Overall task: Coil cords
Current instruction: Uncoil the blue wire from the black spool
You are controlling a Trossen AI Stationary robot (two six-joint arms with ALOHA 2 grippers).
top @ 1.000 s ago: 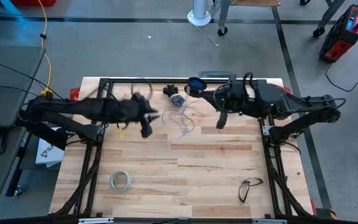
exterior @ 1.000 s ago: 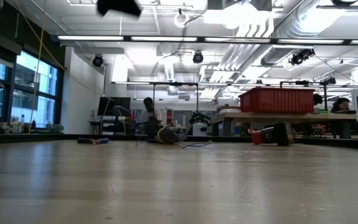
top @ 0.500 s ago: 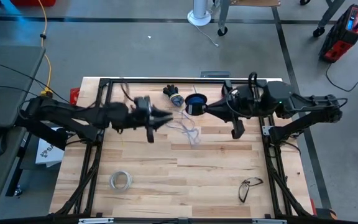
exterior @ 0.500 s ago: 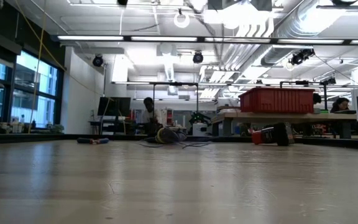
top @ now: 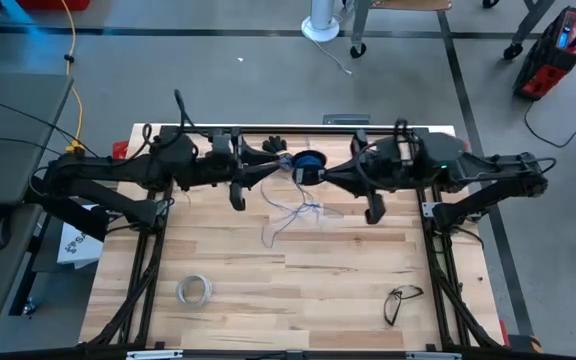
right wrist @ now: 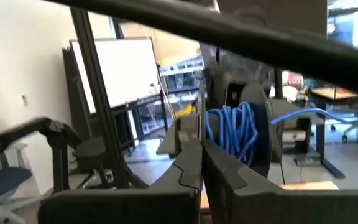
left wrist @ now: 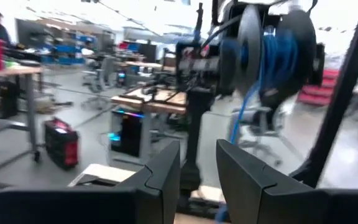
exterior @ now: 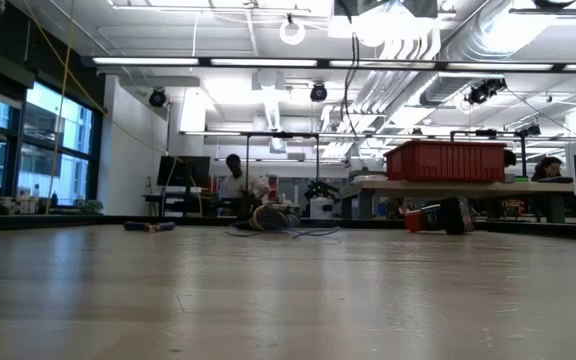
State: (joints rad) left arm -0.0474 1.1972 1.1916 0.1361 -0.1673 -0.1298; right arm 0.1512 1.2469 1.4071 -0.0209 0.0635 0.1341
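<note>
1. Table [top: 298, 290]: one wooden work surface with a dark frame. Two dark arms reach inward from its two sides and meet near the far edge.
2. Tape ring [top: 195, 290]: one whitish ring, lying flat on the near left part of the table, well apart from both arms.
3. Left gripper [top: 280, 166]: one unit, reaching toward the centre of the far edge, just beside the spool. In the left wrist view its fingers [left wrist: 160, 180] stand slightly apart with a narrow gap between them. The pictures do not show for certain whether the thin wire passes through that gap.
4. Dark clump [top: 274, 146]: one small black object at the far edge, just beyond the left gripper. It looks like a glove.
5. Wire [top: 290, 212]: one long, thin bluish strand. It hangs from the spool and lies in loose loops on the table, between the two arms.
6. Spool [top: 309, 166]: one small round dark reel with blue windings, held above the table between the two grippers.
7. Right gripper [top: 318, 172]: one unit, closed on the spool from the right side. In the right wrist view its fingers [right wrist: 188, 171] sit together against the reel.
8. Eyeglasses [top: 401, 300]: one dark-framed pair, on the near right part of the table.
9. Writing: no legible label or brand on any item.
</note>
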